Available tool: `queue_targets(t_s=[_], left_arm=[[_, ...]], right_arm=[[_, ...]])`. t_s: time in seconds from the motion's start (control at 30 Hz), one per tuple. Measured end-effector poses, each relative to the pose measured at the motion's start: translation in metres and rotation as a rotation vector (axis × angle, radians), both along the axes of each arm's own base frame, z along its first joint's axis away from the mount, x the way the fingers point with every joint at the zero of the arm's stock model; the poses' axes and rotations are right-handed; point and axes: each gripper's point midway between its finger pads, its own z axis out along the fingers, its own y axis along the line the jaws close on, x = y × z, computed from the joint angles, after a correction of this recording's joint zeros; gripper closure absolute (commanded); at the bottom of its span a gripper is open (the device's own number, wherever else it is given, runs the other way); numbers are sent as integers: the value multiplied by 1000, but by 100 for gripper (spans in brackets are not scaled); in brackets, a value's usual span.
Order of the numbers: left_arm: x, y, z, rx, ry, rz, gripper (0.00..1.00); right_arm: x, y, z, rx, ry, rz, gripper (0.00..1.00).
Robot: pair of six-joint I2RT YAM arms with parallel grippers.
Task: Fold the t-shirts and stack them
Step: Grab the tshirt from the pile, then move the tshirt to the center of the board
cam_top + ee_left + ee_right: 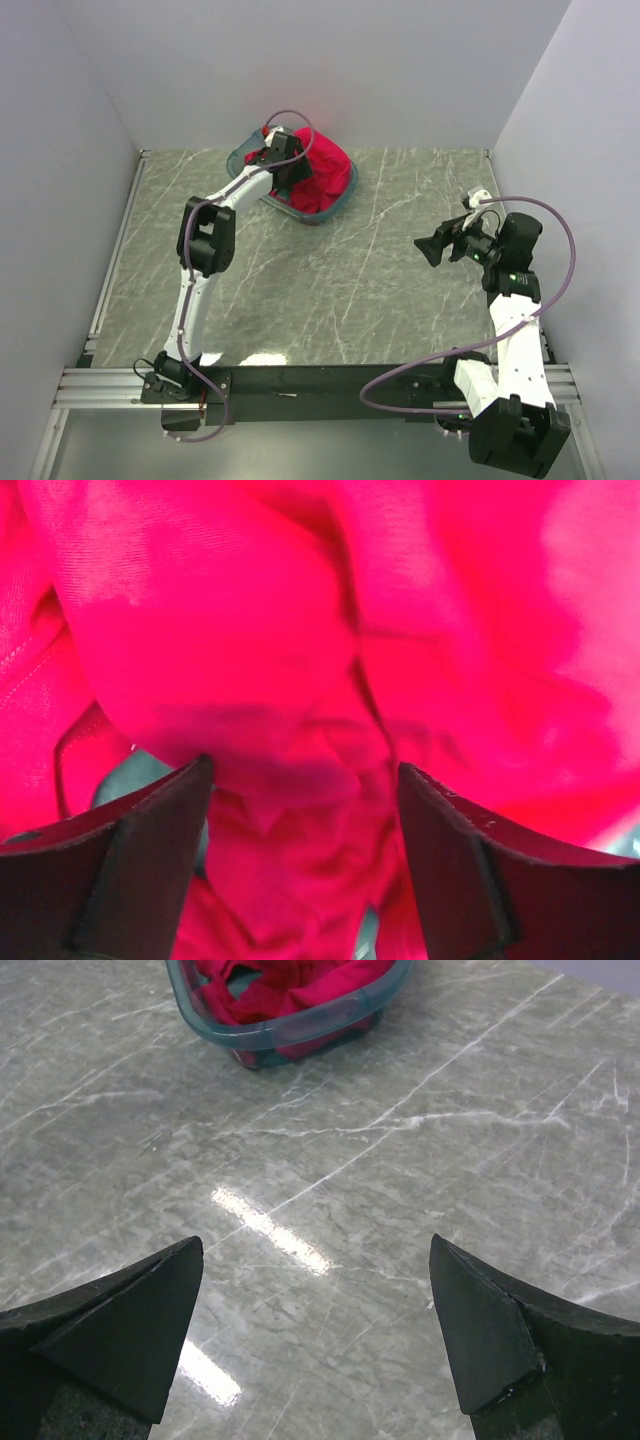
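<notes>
The t-shirt (322,170) is a plain, bright crimson cloth with no print. It lies crumpled in a soft heap inside the teal translucent basin (300,212) and mounds up above the rim. Through the basin's clear wall, in the right wrist view, red cloth also shows pressed low against the side (300,1045). Close up from the left wrist, the fabric (250,630) has a faint sheen and falls in rounded, overlapping folds. A stitched seam runs down its left edge, and a sliver of the basin's teal shows beneath the cloth.

The left arm (205,240) reaches over the basin from its near left side. The left jaws are down among the folds and stand apart, with a bulge of red cloth lying between the two dark tips — neither tip visibly clamps it.

The right arm (510,300) is well apart from the basin, off to its right and nearer the arm bases. The right jaws are wide open and hold nothing, above bare grey marbled bench (330,1210) — the basin sits beyond them.
</notes>
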Motion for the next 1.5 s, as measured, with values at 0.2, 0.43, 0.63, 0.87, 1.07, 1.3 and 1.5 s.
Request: queue_targets(t_s=[0.2, 0.43, 0.63, 0.87, 1.07, 1.3, 1.5], left_arm=[[10, 4, -13, -12, -14, 69, 100], [14, -2, 14, -62, -139, 26, 100], [-4, -17, 143, -151, -365, -128, 100], [-98, -23, 410, -329, -875, -296, 99], [-225, -18, 564, -490, -1222, -452, 100], [-279, -28, 587, -557, -1269, -565, 100], [-288, -62, 540, -561, -1132, -676, 99]], right_arm=[[-1, -1, 2, -2, -8, -5, 0], [-2, -2, 5, -5, -18, -9, 0], [-3, -2, 7, -7, -27, -9, 0], [-3, -2, 7, -8, -29, -11, 0], [-3, -4, 9, -10, -35, -19, 0], [-3, -10, 10, -13, -39, -40, 0], [-2, -14, 11, -15, -44, -58, 0]])
